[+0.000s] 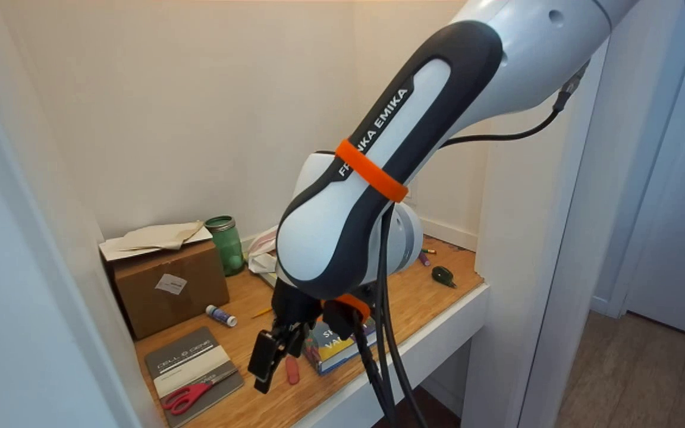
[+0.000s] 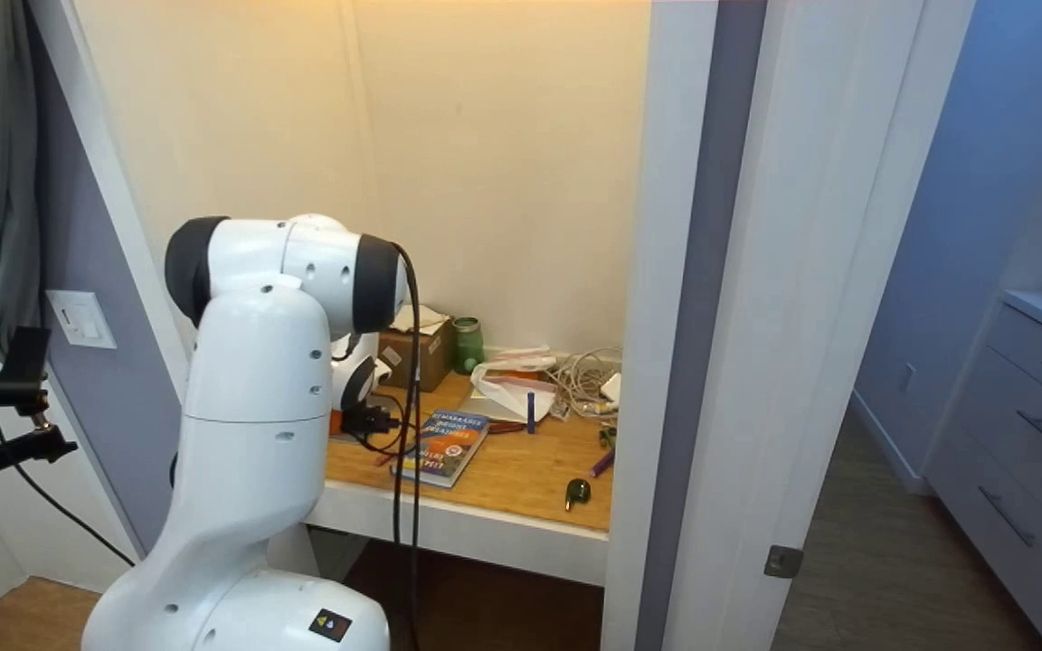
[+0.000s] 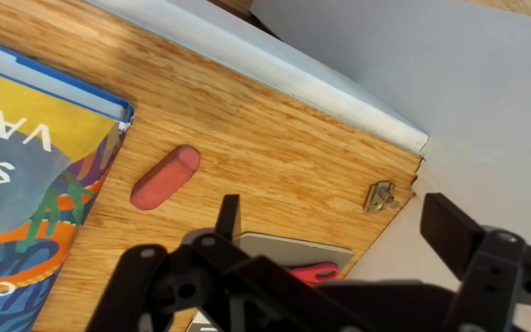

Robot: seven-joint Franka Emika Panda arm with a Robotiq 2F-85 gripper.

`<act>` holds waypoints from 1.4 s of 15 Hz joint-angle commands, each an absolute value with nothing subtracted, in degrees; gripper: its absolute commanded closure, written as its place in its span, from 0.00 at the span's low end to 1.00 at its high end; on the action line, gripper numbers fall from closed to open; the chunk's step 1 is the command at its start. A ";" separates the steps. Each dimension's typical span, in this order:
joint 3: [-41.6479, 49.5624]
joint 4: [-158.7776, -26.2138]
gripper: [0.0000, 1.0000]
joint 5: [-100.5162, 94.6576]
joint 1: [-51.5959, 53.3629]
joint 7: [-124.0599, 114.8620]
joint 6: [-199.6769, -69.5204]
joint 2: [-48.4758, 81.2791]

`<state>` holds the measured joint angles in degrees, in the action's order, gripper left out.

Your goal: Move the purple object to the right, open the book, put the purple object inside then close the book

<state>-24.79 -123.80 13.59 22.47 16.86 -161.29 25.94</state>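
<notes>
The book lies flat and closed on the wooden desk, its blue cover with colourful pictures facing up, in both exterior views [image 1: 336,345] [image 2: 450,448] and the wrist view [image 3: 26,184]. In an exterior view my arm and gripper hide part of it. A purple stick-like object lies at the desk's far right end in both exterior views [image 1: 424,259] [image 2: 602,464]. A white tube with a purple-blue label [image 1: 221,315] lies near the cardboard box; I cannot tell which is the task's purple object. My gripper [image 1: 280,353] is open and empty above the desk, beside the book; its fingers stand wide apart in the wrist view [image 3: 337,214].
A pink eraser [image 3: 165,177] lies beside the book. Red scissors [image 3: 316,273] lie on a grey striped notebook [image 1: 191,368]. A cardboard box [image 1: 170,291], green jar [image 1: 225,245], white bag [image 2: 514,384], cables [image 2: 586,380] and dark green item [image 2: 578,493] stand around. A side wall is close.
</notes>
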 commanded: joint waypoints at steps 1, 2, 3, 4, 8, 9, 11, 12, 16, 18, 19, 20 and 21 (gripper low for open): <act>-23.96 -120.17 0.00 8.05 22.68 14.36 -163.09 31.21; -23.76 -119.65 0.00 7.14 22.72 14.01 -163.48 32.21; -22.98 -119.11 0.00 5.97 23.08 13.09 -163.45 32.89; -22.51 -118.70 0.00 5.03 23.31 12.49 -163.43 33.53; -20.17 -116.93 0.00 2.45 24.48 8.79 -164.18 35.45; -19.72 -116.44 0.00 2.13 24.82 7.67 -164.49 35.81; -18.56 -115.68 0.00 1.72 25.68 5.13 -165.24 36.60; -17.77 -115.27 0.00 1.55 26.36 3.73 -165.29 36.88; -15.60 -113.59 0.00 1.57 28.54 -0.97 -165.13 38.14; -14.59 -112.94 0.00 1.46 29.52 -2.82 -165.08 38.65; -14.29 -112.78 0.00 1.41 29.76 -3.35 -165.04 38.83; -13.59 -112.52 0.00 1.27 30.37 -4.27 -165.08 39.00; -13.10 -112.27 0.00 1.22 30.88 -5.08 -165.12 39.14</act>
<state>-15.16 -114.30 3.28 28.75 -0.93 -164.50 37.68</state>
